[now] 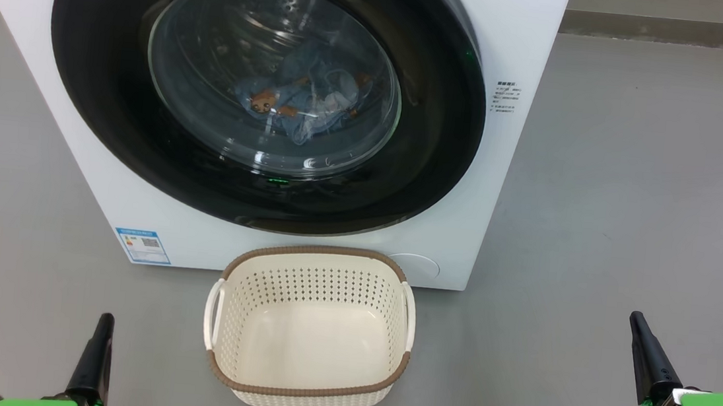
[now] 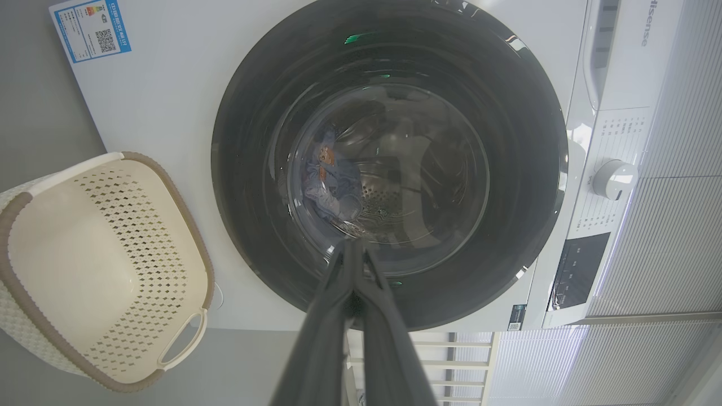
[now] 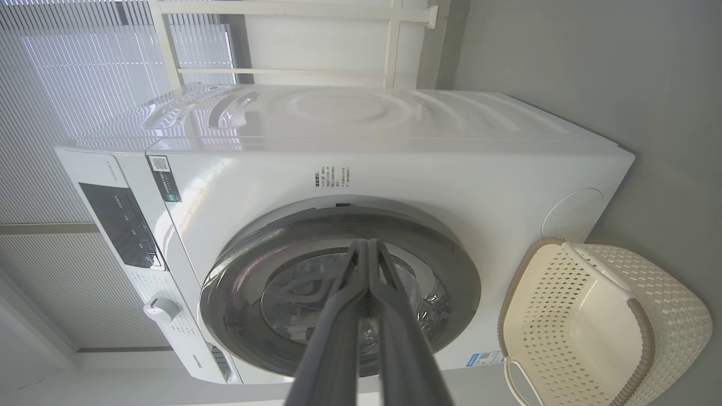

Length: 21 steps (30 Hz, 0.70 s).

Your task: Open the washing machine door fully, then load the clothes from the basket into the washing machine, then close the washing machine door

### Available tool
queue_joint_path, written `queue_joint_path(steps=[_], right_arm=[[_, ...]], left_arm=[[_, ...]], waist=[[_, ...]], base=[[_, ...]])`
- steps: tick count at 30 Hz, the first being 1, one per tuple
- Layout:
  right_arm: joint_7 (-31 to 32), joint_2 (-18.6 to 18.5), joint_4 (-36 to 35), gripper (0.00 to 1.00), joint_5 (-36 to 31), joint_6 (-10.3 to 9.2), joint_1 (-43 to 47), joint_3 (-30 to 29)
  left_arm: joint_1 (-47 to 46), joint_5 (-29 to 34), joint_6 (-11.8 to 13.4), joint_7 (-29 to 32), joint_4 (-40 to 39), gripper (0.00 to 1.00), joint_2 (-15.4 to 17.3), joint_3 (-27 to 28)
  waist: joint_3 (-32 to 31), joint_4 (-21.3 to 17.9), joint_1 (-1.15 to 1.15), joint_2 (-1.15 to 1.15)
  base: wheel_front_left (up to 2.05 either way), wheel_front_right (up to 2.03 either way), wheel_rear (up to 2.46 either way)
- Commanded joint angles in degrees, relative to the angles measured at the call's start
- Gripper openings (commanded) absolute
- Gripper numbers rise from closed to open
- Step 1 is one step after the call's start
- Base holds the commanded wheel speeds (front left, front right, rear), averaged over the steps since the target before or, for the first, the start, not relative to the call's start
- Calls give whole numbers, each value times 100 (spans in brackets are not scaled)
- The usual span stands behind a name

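1. The washing machine [image 1: 529, 47] is a smooth white box on a matt grey floor [image 1: 635, 189], with a small blue label [image 1: 142, 246] at its lower front corner
2. The washing machine door [image 1: 112, 106] is round, a wide glossy black rim around a bulging clear glass bowl; it sits shut against the machine's front
3. The clothes [image 1: 305, 101], crumpled light blue fabric printed with an orange-brown bear, lie inside the steel drum behind the glass
4. The basket [image 1: 317, 250], a cream plastic rounded rectangle with perforated walls, a brown woven-look rim and two side handles, stands on the floor just in front of the machine, its smooth bottom bare
5. The left gripper [image 1: 103, 319] has its two long dark fingers pressed together, gripping nothing and touching nothing, apart from the basket
6. The right gripper [image 1: 638, 317] is likewise closed tip to tip with nothing in it, well apart from the basket
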Motion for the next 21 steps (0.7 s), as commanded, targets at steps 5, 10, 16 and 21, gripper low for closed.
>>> queue_joint_path(steps=[5,10,16,21], right_arm=[[43,-46,-168,0,-14,10,-250,102],[44,-46,-168,0,-15,10,-250,101],[44,-46,-168,0,-15,10,-250,101],[44,-45,-168,0,-16,10,-250,100]], left_arm=[[-244,-47,3,34,-181,0,52,184],[-244,-47,3,34,-181,0,52,184],[-244,-47,3,34,-181,0,52,184],[-244,-47,3,34,-181,0,52,184]], waist=[[0,0,0,0],[0,0,0,0],[0,0,0,0],[0,0,0,0]], base=[[0,0,0],[0,0,0],[0,0,0],[0,0,0]])
